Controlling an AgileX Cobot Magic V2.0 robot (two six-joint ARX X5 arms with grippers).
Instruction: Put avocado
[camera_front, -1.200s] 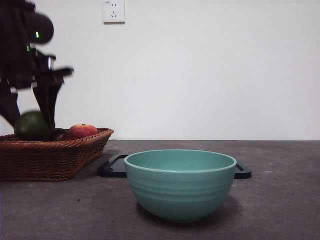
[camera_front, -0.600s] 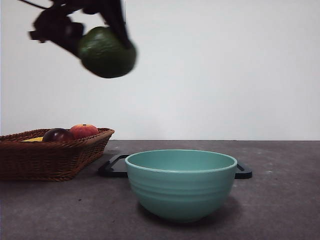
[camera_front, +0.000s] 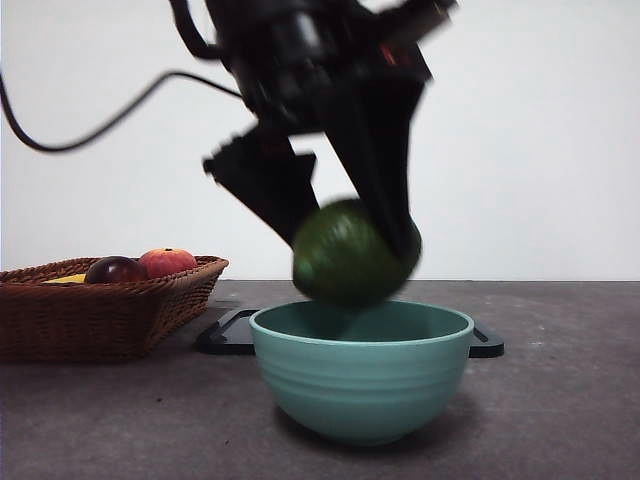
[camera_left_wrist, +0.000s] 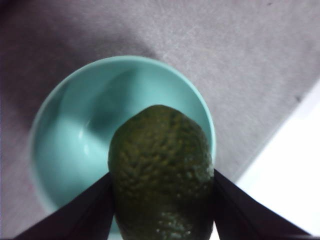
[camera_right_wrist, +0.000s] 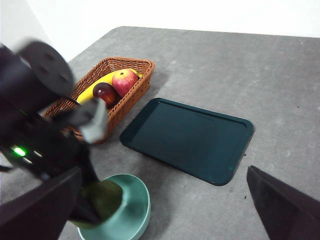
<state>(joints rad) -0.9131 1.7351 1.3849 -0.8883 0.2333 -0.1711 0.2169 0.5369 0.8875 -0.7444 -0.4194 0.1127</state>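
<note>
The left pincer (camera_front: 345, 245) hangs jaws-down, clamped; the right pincer (camera_right_wrist: 165, 210) gapes wide.

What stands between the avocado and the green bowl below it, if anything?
Nothing visible does. The left gripper holds the avocado just above the teal bowl, and the bowl's inside looks empty in the left wrist view. The dark tray and the basket lie off to the side.

From the front the big dark left gripper (camera_front: 345, 235) smears with motion blur, its upper arm cut off by the frame's top edge, while the pale teal ceramic bowl (camera_front: 361, 385) hides most of the flat dark green tray (camera_front: 225, 335) behind it.
</note>
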